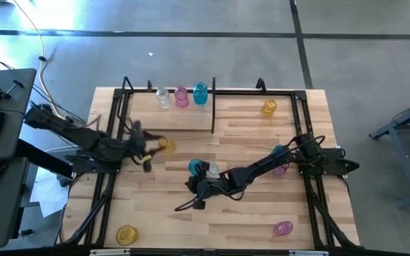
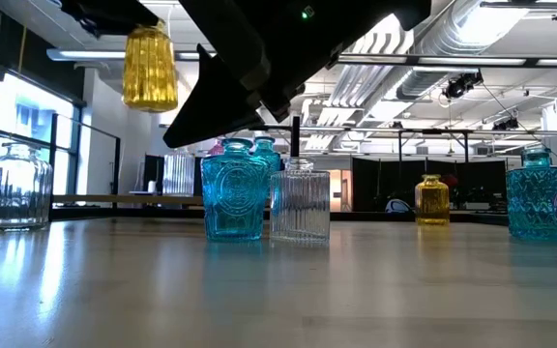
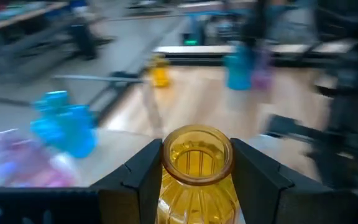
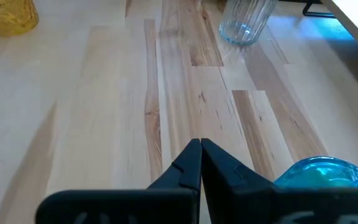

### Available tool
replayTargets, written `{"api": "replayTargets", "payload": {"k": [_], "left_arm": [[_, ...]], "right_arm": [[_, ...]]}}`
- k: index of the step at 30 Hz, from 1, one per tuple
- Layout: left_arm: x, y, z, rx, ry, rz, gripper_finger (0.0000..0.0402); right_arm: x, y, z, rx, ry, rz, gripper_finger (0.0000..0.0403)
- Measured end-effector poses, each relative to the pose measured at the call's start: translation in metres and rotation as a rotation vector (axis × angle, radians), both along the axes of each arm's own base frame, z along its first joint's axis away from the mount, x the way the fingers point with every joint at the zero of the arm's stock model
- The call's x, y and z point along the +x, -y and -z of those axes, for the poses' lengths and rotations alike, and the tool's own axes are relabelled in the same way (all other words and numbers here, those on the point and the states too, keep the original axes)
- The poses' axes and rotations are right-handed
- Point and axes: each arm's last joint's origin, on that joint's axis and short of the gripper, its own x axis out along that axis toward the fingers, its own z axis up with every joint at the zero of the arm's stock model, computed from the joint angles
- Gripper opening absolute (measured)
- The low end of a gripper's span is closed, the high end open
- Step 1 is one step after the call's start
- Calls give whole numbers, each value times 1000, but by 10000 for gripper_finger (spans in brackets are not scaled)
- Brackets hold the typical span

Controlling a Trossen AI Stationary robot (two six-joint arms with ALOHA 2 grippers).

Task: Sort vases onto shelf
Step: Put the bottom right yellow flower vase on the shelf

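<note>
A ribbed yellow vase [image 3: 197,180] hangs high above the table in the low view [image 2: 150,68], with my left gripper [image 1: 154,147] shut on it over the table's left part. My right gripper [image 4: 201,155] is shut and empty, slanting down above the table's middle [image 1: 193,188]. It stands just on the near side of a teal vase [image 1: 194,168]; whether it touches that vase does not show. A clear ribbed vase [image 2: 300,201] stands beside the teal one. The black-rod shelf [image 1: 212,107] at the far edge holds clear, pink and teal vases, and a yellow vase [image 1: 269,107] stands on the table to its right. My left gripper pinches the yellow vase between its two fingers [image 3: 143,174], one on each side of the neck and shoulder [image 3: 169,177] just under the rim. The fingers come nearly level from the table's left. The vase hangs upright, mouth up, lifted clear of the table.
Loose vases stand about the table: a yellow one [image 1: 127,233] at the near left, a pink one [image 1: 283,228] at the near right, a pink [image 1: 280,169] and a teal one [image 1: 279,151] under my right arm, and a clear jar [image 2: 13,186] at the left.
</note>
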Motion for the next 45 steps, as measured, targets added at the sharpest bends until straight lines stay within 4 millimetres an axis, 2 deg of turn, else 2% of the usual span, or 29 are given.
{"api": "replayTargets", "payload": {"k": [4, 13, 18, 32, 40, 45], "left_arm": [[-17, -15, -11, 4, 35, -199, 152], [-32, -54, -5, -17, 14, -556, 152], [-32, -72, 4, -32, -2, -670, 152], [-30, -111, 48, -107, 0, -747, 152], [-32, -120, 70, -112, 3, -760, 152], [-33, -122, 73, -114, 17, -755, 151]], "right_arm": [[0, 0, 0, 1, 3, 0, 0], [0, 0, -1, 2, 8, 2, 0], [0, 0, -1, 1, 8, 2, 0], [0, 0, -1, 1, 8, 2, 0], [0, 0, -1, 1, 8, 1, 0], [0, 0, -1, 1, 7, 1, 0]]}}
